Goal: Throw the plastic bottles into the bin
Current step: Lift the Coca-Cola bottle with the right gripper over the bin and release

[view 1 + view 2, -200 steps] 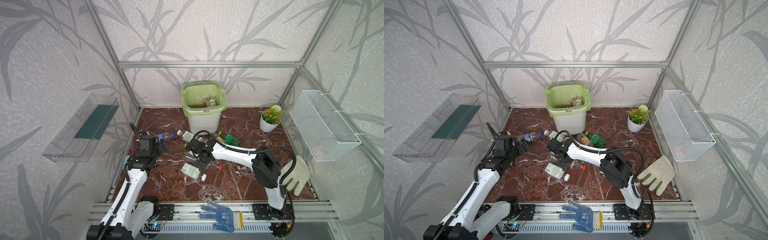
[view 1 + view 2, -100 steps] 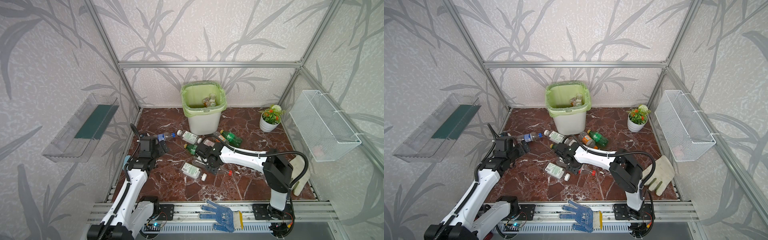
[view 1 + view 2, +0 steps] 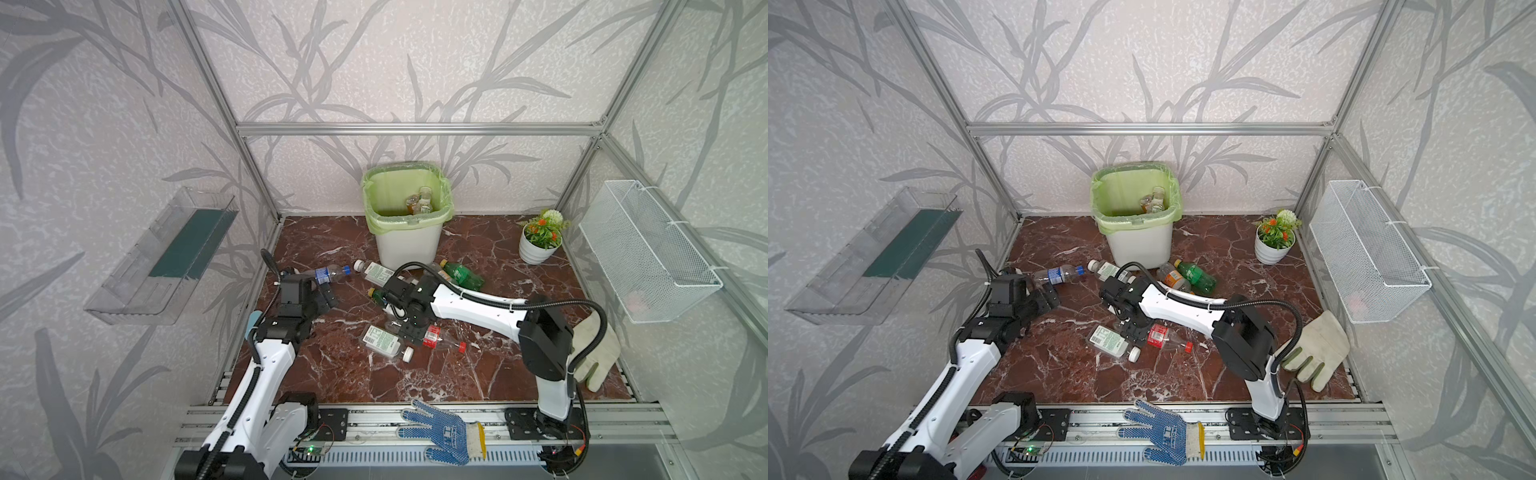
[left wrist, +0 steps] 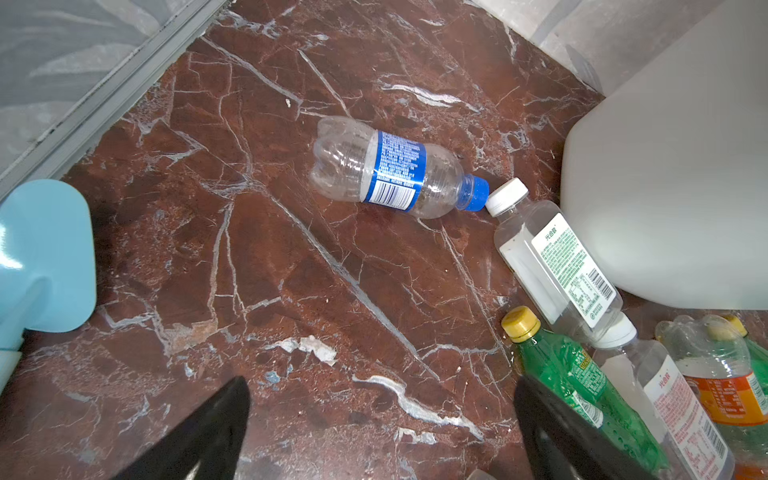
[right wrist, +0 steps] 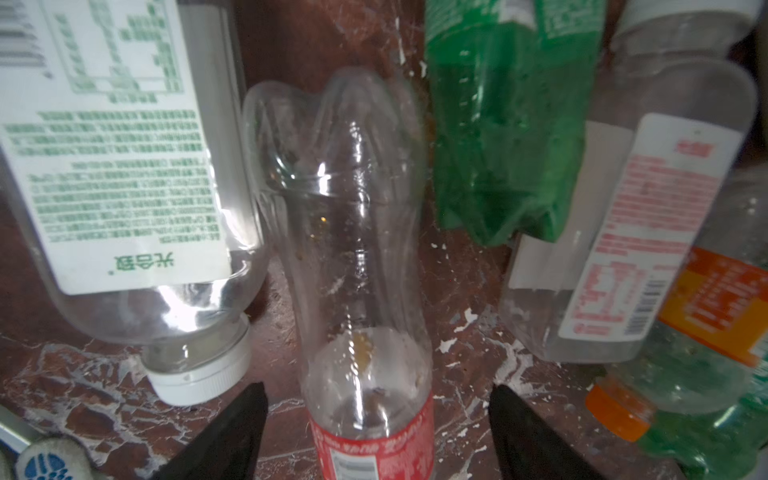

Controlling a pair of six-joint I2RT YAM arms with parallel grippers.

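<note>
Red marble counter (image 3: 332,374). Right tool (image 5: 376,388) open, jaws either side of red-label bottle (image 5: 365,291), not gripping yet. Left tool (image 4: 380,380) wide, blue-label bottle (image 4: 395,172) just ahead. Grab step. Next, likely: close, lift, carry to bin (image 3: 409,245) far ahead.

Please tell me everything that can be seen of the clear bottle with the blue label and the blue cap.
The blue-label bottle is small, of clear thin plastic that looks empty, with a lobed base, a blue label with white print and a barcode, and a blue cap. It lies on its side on the marble floor. Its cap nearly meets the white cap of a white-label bottle; whether they touch, I cannot tell. Nothing holds it.
</note>
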